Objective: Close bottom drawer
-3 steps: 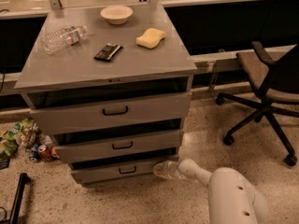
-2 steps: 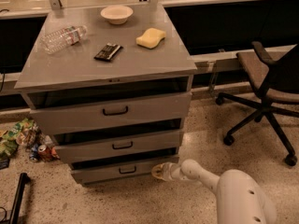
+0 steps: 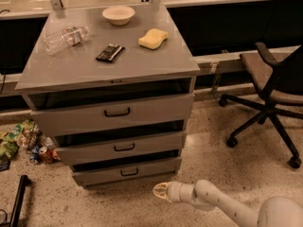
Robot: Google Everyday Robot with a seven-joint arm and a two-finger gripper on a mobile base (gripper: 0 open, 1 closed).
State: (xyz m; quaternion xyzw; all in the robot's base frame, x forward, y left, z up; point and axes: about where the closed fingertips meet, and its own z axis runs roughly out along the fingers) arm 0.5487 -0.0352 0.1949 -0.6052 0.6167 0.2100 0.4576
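The bottom drawer (image 3: 127, 171) is the lowest of three grey drawers in the cabinet, with a small black bracket handle (image 3: 129, 172). Its front stands a little out from the cabinet body, with a dark gap above it. My gripper (image 3: 161, 191) is low over the floor, just in front of and below the drawer's right end, not touching it. The white arm (image 3: 222, 206) comes in from the lower right.
The middle drawer (image 3: 124, 147) and top drawer (image 3: 117, 112) also stand slightly out. On the cabinet top lie a bowl (image 3: 118, 14), sponge (image 3: 153, 38), plastic bottle (image 3: 64, 38) and dark bar (image 3: 110, 52). An office chair (image 3: 272, 91) stands right. Litter and cans (image 3: 23, 143) lie left.
My gripper has pulled back from the bottom drawer's right end and risen a little. The view has not shifted. The drawer looks about the same.
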